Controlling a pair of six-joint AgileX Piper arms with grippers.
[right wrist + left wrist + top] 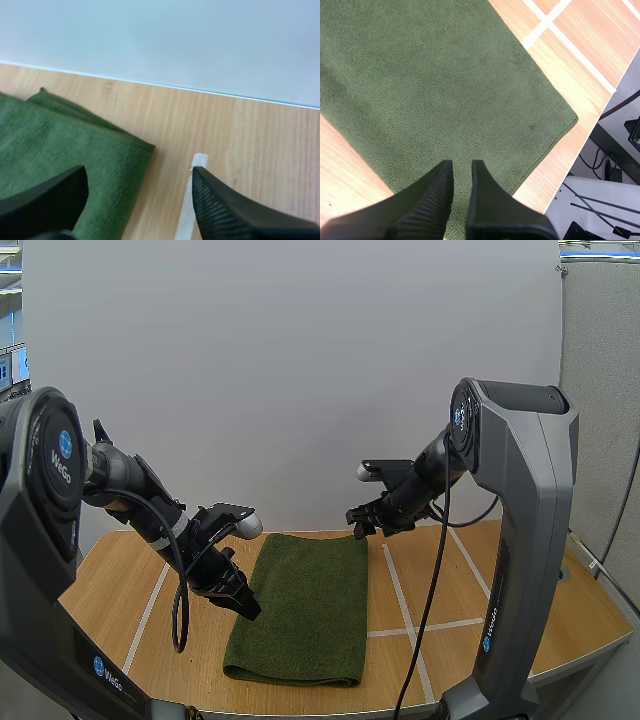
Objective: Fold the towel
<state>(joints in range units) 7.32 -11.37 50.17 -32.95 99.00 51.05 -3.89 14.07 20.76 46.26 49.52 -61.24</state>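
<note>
The green towel lay flat along the middle of the counter, its near edge doubled, so one fold seemed done. The left end effector hovered over the towel's left edge, fingers only narrowly apart. The right end effector hung by the far right corner, fingers wide apart, gripping nothing. A further fold probably called for each to descend and pinch a corner. "WeGo" was legible on the left arm and the right arm

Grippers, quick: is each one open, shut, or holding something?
Left gripper: jaws slightly open, empty, over towel.
Right gripper: jaws wide open, empty.
</note>
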